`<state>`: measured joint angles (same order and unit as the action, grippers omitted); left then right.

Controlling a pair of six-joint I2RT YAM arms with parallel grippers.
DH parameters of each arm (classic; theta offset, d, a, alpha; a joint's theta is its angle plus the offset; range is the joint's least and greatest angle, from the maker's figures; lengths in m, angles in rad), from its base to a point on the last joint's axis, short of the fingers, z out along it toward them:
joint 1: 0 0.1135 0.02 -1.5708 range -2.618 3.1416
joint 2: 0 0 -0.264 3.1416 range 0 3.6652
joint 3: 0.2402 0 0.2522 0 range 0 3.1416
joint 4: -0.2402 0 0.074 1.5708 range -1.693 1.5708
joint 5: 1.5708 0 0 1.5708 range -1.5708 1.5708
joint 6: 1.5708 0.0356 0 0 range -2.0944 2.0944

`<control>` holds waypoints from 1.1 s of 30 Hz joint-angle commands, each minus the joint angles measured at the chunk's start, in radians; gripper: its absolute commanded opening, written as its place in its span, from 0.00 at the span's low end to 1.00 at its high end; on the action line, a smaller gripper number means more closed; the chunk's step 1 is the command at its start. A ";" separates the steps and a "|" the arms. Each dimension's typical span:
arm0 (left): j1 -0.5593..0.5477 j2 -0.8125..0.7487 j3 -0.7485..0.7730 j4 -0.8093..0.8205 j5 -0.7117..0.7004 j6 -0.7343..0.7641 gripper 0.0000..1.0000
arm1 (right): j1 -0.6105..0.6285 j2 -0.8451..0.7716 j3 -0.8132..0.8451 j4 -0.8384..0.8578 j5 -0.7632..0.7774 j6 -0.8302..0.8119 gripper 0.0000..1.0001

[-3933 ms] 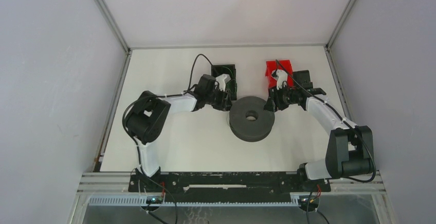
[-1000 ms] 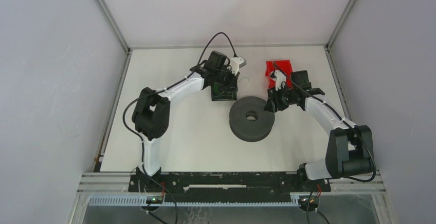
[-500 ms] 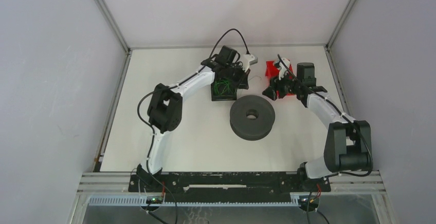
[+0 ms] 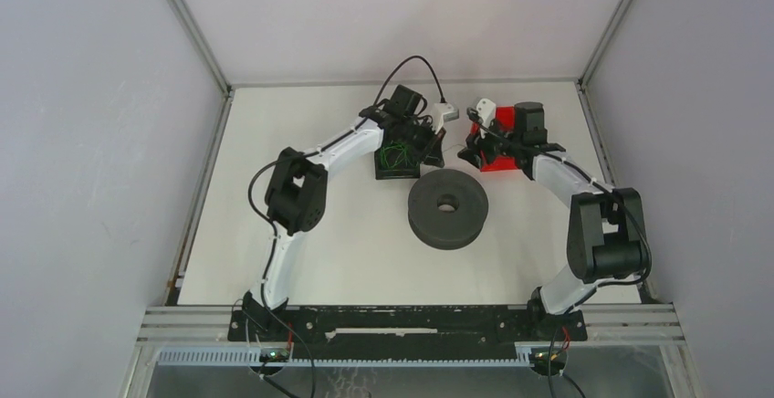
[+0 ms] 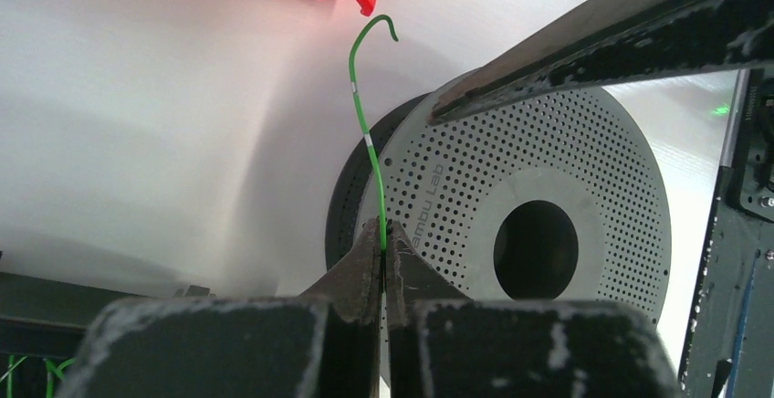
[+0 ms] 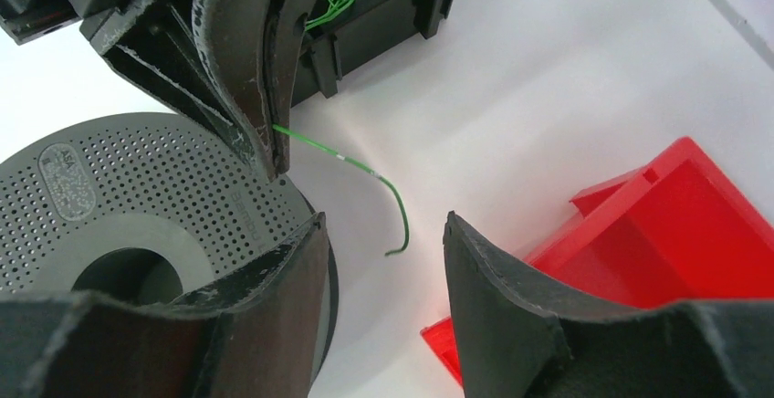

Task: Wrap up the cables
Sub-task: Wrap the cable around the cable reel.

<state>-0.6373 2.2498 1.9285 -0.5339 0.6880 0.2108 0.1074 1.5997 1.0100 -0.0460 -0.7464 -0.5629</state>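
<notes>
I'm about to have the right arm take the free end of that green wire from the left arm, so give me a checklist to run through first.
1. Left gripper shut on the green cable: ok.
2. Cable's free end sticks out past the left fingers, hooked tip in the air: ok.
3. Right gripper open: ok.
4. Cable tip lined up with the right gripper's gap: ok in the right wrist view, but its depth cannot be told.
5. Cable behind the grip runs free from the loops in the black bin: cannot tell.
</notes>
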 commanded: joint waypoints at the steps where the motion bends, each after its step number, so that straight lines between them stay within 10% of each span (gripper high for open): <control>1: -0.004 -0.001 0.067 -0.002 0.061 0.024 0.00 | 0.014 0.013 0.058 0.037 -0.027 -0.096 0.56; 21: -0.002 0.005 0.072 -0.005 0.075 0.016 0.01 | 0.052 -0.002 0.062 -0.035 -0.001 -0.164 0.00; 33: 0.010 -0.049 0.069 0.020 0.017 -0.037 0.50 | -0.006 0.010 0.062 -0.060 0.126 0.012 0.00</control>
<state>-0.6342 2.2578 1.9285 -0.5381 0.7128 0.1921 0.1303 1.6192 1.0306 -0.1085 -0.6811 -0.6392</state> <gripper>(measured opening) 0.454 0.006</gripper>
